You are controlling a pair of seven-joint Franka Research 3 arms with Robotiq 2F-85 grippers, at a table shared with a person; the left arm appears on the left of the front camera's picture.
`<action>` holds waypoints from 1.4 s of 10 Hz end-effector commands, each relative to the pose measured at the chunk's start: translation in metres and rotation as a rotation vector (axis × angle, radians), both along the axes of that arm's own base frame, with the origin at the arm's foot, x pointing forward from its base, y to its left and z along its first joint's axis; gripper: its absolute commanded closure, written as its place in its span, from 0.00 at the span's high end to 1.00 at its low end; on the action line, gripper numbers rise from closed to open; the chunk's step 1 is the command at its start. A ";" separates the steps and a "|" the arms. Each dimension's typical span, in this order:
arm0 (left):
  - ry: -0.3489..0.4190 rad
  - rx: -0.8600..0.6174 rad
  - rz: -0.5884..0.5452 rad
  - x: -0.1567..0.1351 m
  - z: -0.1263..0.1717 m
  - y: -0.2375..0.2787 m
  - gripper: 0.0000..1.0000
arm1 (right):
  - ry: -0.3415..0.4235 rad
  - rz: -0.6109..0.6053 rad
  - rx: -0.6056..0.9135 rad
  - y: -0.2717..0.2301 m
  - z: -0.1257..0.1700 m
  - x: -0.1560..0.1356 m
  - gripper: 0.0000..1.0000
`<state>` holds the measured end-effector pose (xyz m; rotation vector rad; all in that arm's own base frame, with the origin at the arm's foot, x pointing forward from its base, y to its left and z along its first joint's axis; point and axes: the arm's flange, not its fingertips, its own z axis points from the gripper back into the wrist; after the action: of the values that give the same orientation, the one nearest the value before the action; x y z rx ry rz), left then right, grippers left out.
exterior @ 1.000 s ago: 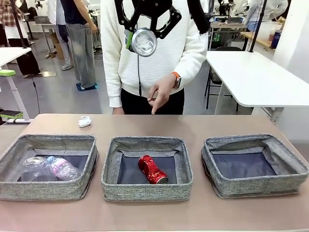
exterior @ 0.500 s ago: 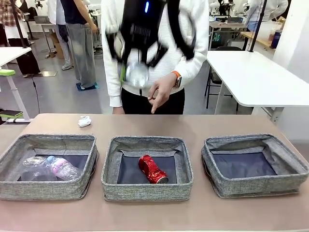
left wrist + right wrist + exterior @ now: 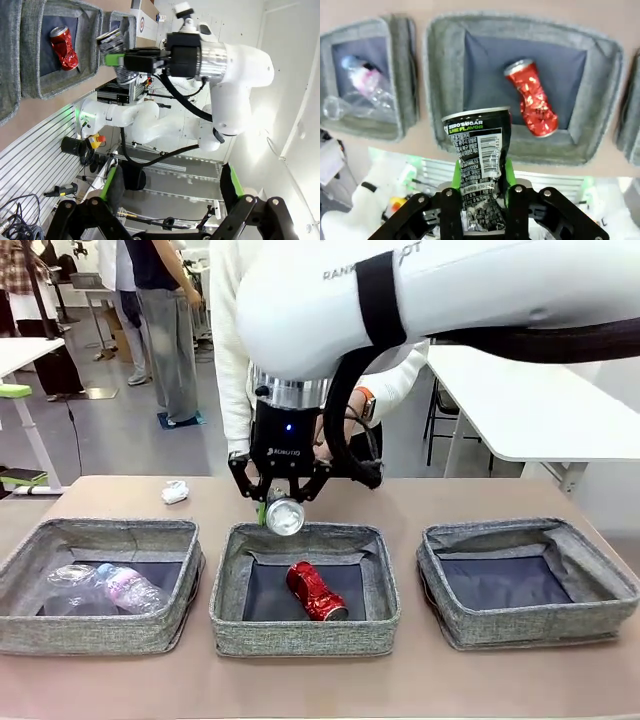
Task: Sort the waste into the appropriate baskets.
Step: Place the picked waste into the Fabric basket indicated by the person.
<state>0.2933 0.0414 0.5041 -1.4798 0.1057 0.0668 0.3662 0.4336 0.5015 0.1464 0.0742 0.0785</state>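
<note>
My right gripper (image 3: pixel 283 502) is shut on the crushed dark blue-black can (image 3: pixel 284 517) and holds it just above the far rim of the middle basket (image 3: pixel 300 635). In the right wrist view the can (image 3: pixel 480 150) sits between the green pads of the right gripper (image 3: pixel 481 176), over that basket (image 3: pixel 445 90). A crushed red can (image 3: pixel 317 590) lies inside it. The left basket (image 3: pixel 90 632) holds the small bottle with a pink label (image 3: pixel 128 588) and the clear cup (image 3: pixel 68 585). A white paper wad (image 3: pixel 176 491) lies on the table behind it. My left gripper (image 3: pixel 170 172) is open and holds nothing.
The right basket (image 3: pixel 530 625) has nothing in it. A person in a white sweater (image 3: pixel 228 390) stands at the far side of the table, with a hand (image 3: pixel 338 430) partly hidden behind my right arm. White tables stand farther back.
My right arm has come down with the dark can, from high in front of the person to just over the middle basket's far rim. The baskets and their contents have not moved.
</note>
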 end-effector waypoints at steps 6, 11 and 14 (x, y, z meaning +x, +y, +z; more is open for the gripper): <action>0.013 -0.020 0.000 -0.001 0.005 -0.001 1.00 | -0.123 -0.056 -0.006 -0.015 0.015 -0.007 1.00; 0.013 -0.020 0.000 -0.001 0.005 -0.001 1.00 | -0.127 -0.061 0.015 -0.020 0.018 -0.007 1.00; 0.013 -0.020 0.000 -0.001 0.005 -0.001 1.00 | -0.020 0.073 0.207 -0.039 0.023 -0.007 1.00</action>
<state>0.2932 0.0414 0.5042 -1.4798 0.1056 0.0668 0.3656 0.4172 0.5246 0.2201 0.0008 0.0812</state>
